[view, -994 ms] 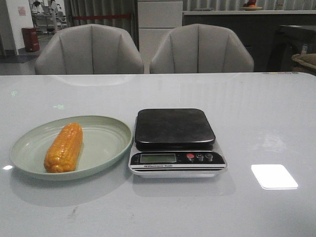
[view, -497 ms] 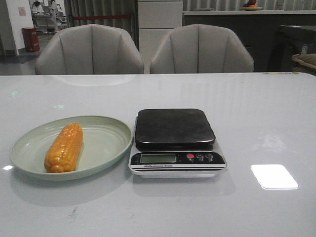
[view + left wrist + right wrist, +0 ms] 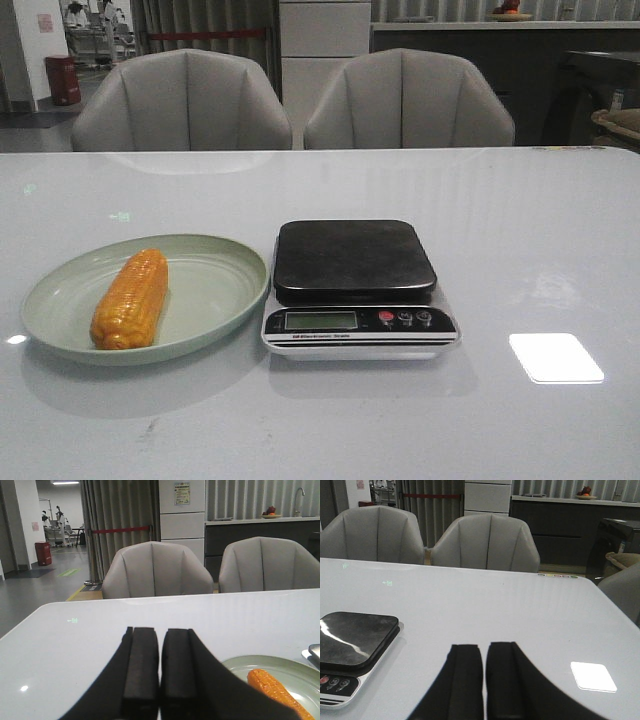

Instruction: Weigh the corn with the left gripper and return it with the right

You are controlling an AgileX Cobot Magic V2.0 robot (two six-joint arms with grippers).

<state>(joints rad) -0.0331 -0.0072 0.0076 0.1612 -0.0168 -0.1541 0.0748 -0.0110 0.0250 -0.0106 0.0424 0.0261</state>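
An orange-yellow corn (image 3: 130, 298) lies lengthwise in a pale green plate (image 3: 215, 290) on the left of the table. Right of the plate stands a kitchen scale (image 3: 354, 262) with a bare black platform. Neither arm shows in the front view. In the left wrist view my left gripper (image 3: 160, 632) is shut, empty, and hovers over the table beside the plate (image 3: 240, 664), with the corn (image 3: 272, 690) off to one side. In the right wrist view my right gripper (image 3: 484, 648) is shut and holds nothing, with the scale (image 3: 355, 642) off to its side.
Two grey chairs (image 3: 182, 100) (image 3: 408, 98) stand behind the table's far edge. A bright patch of reflected light (image 3: 555, 357) lies on the tabletop right of the scale. A dark counter (image 3: 500, 60) runs along the back of the room.
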